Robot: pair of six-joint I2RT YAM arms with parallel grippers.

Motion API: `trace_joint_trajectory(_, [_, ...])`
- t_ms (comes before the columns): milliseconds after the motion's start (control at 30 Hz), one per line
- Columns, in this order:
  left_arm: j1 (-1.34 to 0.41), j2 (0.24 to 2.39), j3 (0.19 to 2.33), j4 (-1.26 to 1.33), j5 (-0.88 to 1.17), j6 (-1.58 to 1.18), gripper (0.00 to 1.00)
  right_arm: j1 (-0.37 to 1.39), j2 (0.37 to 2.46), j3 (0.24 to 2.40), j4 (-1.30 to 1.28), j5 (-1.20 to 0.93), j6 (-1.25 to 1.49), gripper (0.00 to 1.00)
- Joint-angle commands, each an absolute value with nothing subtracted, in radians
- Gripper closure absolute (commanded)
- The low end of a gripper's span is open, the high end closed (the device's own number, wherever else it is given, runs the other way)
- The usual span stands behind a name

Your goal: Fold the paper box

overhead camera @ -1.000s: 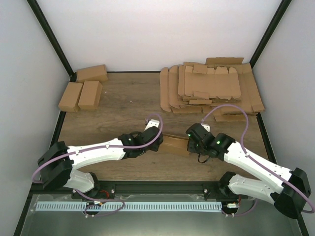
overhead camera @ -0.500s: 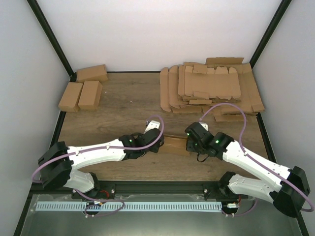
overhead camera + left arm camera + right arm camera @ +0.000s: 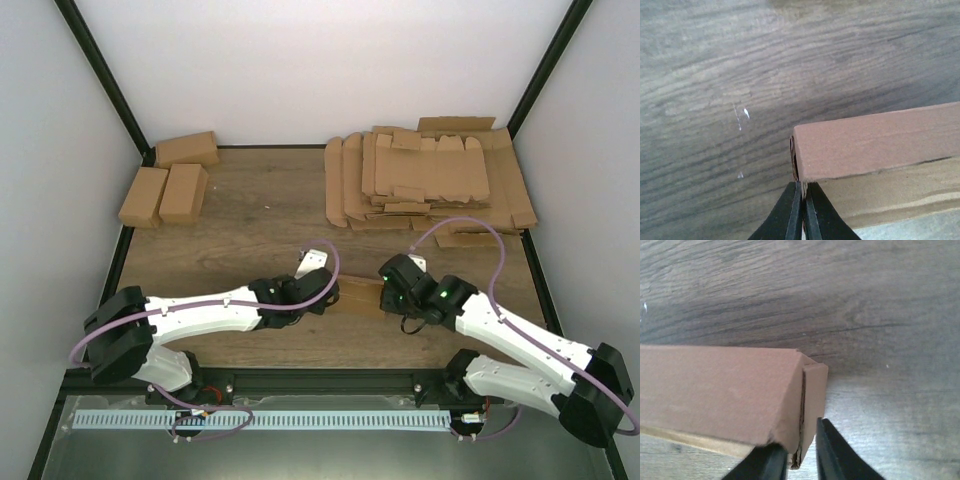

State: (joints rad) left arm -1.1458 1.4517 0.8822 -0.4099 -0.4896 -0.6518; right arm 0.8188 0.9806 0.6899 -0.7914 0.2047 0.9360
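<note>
So the plain brown cardboard paper box (image 3: 358,296) (image 3: 875,145) (image 3: 715,390) is folded into a long slim carton, lying flat on the wood-grain table (image 3: 250,215) near the front edge, right between the two arms. The right gripper (image 3: 388,296) (image 3: 800,440) is pinching the end flap on its side. The left gripper (image 3: 320,293) (image 3: 801,186) has its black fingers pressed together right at the other end, can't tell if a flap is caught in there. Far right at the back sits a messy stack of flat cardboard blanks (image 3: 430,185), and three folded brown cartons (image 3: 170,180) are far left.
</note>
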Motion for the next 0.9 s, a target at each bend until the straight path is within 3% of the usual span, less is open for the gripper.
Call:
trace_joint_trajectory(0, [-1.157,1.463,0.91,-0.494,-0.479,-0.664,0.92,0.825,0.941,0.745,-0.866,0.217,0.927,0.77])
trace_joint_trajectory(100, [-1.157,1.444,0.938,-0.527,-0.493,-0.667,0.78,0.826,0.925,0.786,-0.883,0.22,0.898,0.64])
trace_joint_trajectory(267, [-1.157,1.398,0.953,-0.552,-0.476,-0.682,0.63,0.825,0.902,0.822,-0.897,0.191,0.868,0.58])
trace_joint_trajectory(533, [-1.152,1.311,0.992,-0.606,-0.423,-0.693,0.45,0.825,0.874,0.879,-0.891,0.159,0.806,0.42])
trace_joint_trajectory(633, [-1.12,1.261,0.996,-0.572,-0.36,-0.688,0.42,0.816,0.888,0.909,-0.88,0.199,0.779,0.44])
trace_joint_trajectory(733, [-1.029,1.234,0.998,-0.523,-0.231,-0.651,0.51,0.797,0.918,0.937,-0.846,0.206,0.752,0.53])
trace_joint_trajectory(800, [-0.973,1.235,1.007,-0.495,-0.144,-0.628,0.74,0.781,0.943,0.942,-0.822,0.202,0.743,0.66])
trace_joint_trajectory(867, [-0.935,1.248,1.017,-0.472,-0.078,-0.613,0.9,0.765,0.966,0.938,-0.804,0.193,0.74,0.85])
